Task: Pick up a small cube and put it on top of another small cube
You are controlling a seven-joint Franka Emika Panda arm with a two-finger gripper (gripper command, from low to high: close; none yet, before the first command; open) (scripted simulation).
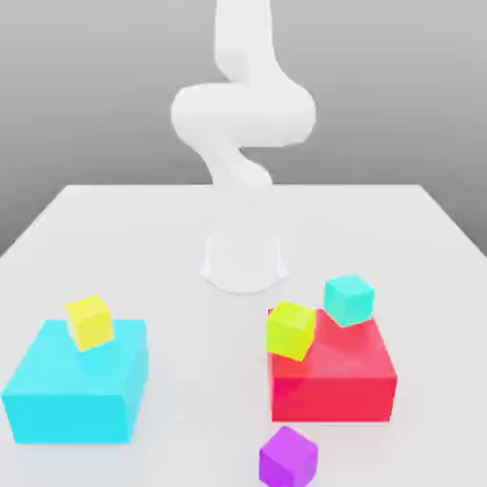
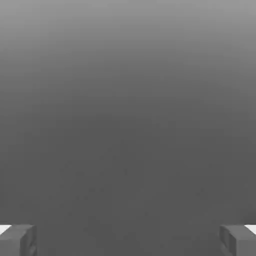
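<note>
The small purple cube (image 1: 287, 457) lies on the white table (image 1: 143, 238) at the front edge, just in front of the big red block (image 1: 333, 380). In the hand view my gripper (image 2: 128, 240) is open: its grey fingertips (image 2: 17, 240) stand far apart with nothing between them, facing a plain grey background. In the exterior view the white arm (image 1: 243, 119) rises from its base (image 1: 243, 259) at the middle of the table and curls upward, well above the cubes.
A big cyan block (image 1: 76, 390) at the exterior view's left carries a small yellow cube (image 1: 89, 321). On the red block rest a lime-yellow cube (image 1: 290, 330) and a teal cube (image 1: 348, 299).
</note>
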